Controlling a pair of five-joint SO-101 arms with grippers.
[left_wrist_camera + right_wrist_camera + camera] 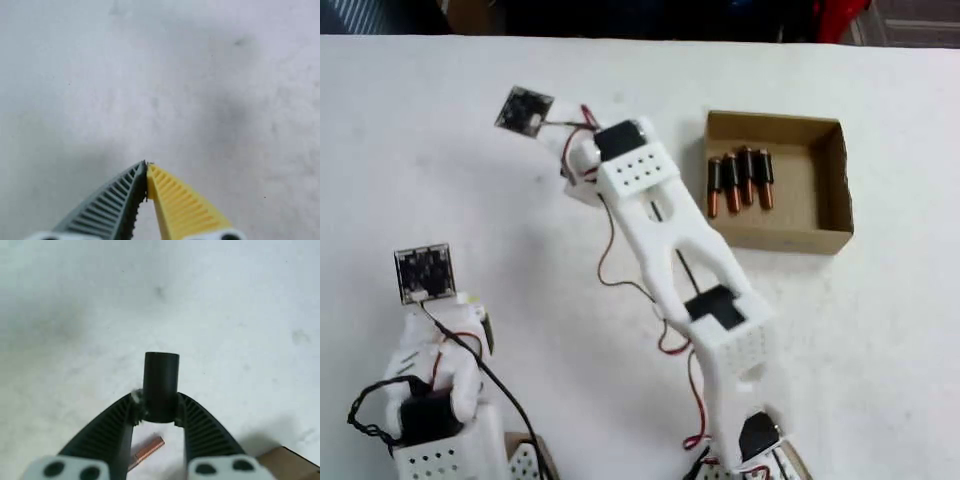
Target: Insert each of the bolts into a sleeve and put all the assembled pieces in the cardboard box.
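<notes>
Right pincer [160, 412] grips the black cylindrical sleeve [161, 380], which sticks out past its tips. The copper-coloured threaded bolt [146, 452] lies on the white table [240, 315] just beneath, slanted across the sleeve's axis. Left pincer [146, 169], closed and empty, sits well apart.

I work over a white desk [880, 330], faintly smudged with grey. Past its far edge the room lies dark, with a red thing [840, 18] near the far right corner.

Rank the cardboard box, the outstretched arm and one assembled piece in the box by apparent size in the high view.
1. outstretched arm: largest, though likely nearer the camera.
2. cardboard box.
3. assembled piece: smallest; the four in the box look alike.
</notes>
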